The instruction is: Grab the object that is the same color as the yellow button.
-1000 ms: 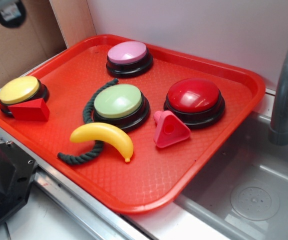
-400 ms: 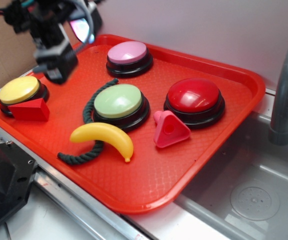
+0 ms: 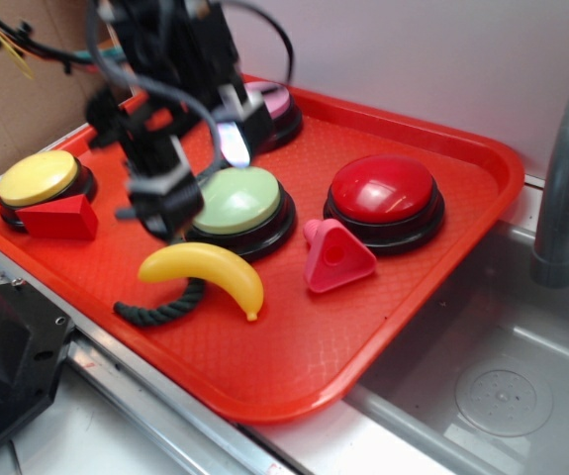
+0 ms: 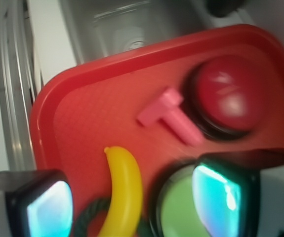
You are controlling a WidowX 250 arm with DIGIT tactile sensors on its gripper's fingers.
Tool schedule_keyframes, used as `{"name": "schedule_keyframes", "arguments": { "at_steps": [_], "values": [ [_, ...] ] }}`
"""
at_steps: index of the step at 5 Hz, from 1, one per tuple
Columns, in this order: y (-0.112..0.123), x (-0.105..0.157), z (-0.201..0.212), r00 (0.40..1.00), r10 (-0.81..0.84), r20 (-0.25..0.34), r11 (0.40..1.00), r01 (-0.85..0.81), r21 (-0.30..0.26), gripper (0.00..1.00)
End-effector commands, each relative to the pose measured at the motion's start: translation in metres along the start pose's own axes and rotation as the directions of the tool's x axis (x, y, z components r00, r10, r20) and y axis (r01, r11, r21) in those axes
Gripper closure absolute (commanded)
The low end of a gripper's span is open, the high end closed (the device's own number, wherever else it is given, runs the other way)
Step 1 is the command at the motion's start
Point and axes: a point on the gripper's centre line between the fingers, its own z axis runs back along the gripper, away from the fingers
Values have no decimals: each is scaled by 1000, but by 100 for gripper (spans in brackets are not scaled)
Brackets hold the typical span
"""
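Nearest you, the banana (image 3: 208,272) lies on the red tray (image 3: 294,371) toward its near edge, its left end resting across a dark rope (image 3: 170,305); bring the end effector (image 3: 170,208), jaws spread and empty above it, down across the curved middle, clear of the rope. Bare tray lies right of it; the green button (image 3: 235,203) crowds the far side, and the yellow button (image 3: 39,178) sits far left behind a red wedge (image 3: 61,218).

No legible text or labels
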Motion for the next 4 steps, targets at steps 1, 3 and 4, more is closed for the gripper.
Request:
{"name": "schedule_keyframes", "arguments": {
  "at_steps": [1, 3, 4],
  "values": [
    [-4, -5, -39, 995, -98, 4, 995, 98, -22, 0],
    [-9, -9, -54, 987, -157, -12, 987, 158, 13, 0],
    [-11, -9, -60, 977, -213, -16, 977, 213, 11, 0]
  ]
}}
